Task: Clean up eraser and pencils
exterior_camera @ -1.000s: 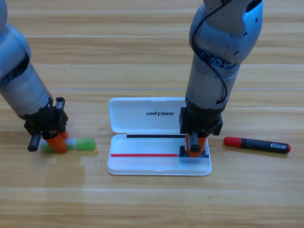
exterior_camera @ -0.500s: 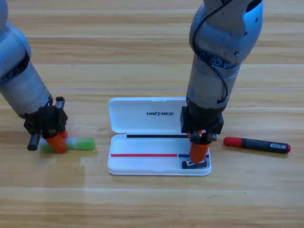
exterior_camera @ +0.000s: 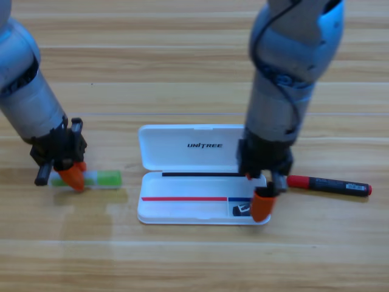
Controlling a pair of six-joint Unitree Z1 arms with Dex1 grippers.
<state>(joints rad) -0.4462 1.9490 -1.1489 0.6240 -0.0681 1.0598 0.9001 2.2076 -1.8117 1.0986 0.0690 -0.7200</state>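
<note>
the eraser [exterior_camera: 242,210] lies stowed in the case [exterior_camera: 182,207] beside the right pincer [exterior_camera: 261,205] — grip state untellable — while the green pencil [exterior_camera: 100,179] is clenched by the left pincer [exterior_camera: 72,176].

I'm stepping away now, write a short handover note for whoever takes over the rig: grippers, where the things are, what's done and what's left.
Left gripper: closed on the left end of the green pencil, which it holds just above the table left of the white case.
Right gripper: at the right edge of the case's lower tray, beside the eraser, apparently holding nothing.
Done: eraser lies in the tray's lower right compartment.
Left: green pencil, and the black pencil with the red end, lying on the table right of the case, both go into the case.
</note>
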